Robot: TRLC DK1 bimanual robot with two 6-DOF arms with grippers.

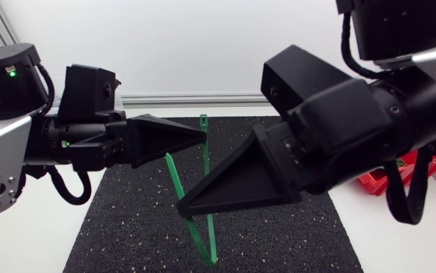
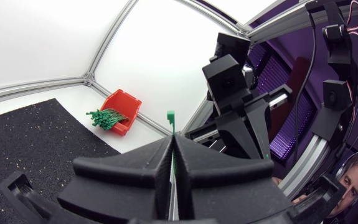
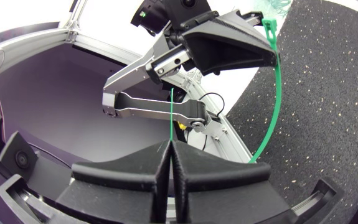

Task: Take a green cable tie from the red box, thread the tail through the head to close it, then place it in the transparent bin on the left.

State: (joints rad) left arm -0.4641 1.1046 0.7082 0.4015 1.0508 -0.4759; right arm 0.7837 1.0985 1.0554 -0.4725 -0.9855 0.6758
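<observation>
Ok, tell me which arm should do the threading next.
Right, I think. My right hand pinches the green cable tie with its thin tail sticking out free ahead of it. My left hand grips close behind the head, so it can hold that steady.

Both arms held raised; left gripper [image 1: 201,135] and right gripper [image 1: 181,206] each apparently clamp the cable tie [image 1: 173,173].

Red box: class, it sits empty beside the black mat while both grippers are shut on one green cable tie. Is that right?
No: the left wrist view shows the red box holding a bundle of green ties. It sits beside the black mat; left gripper and right gripper are shut on one green cable tie.
</observation>
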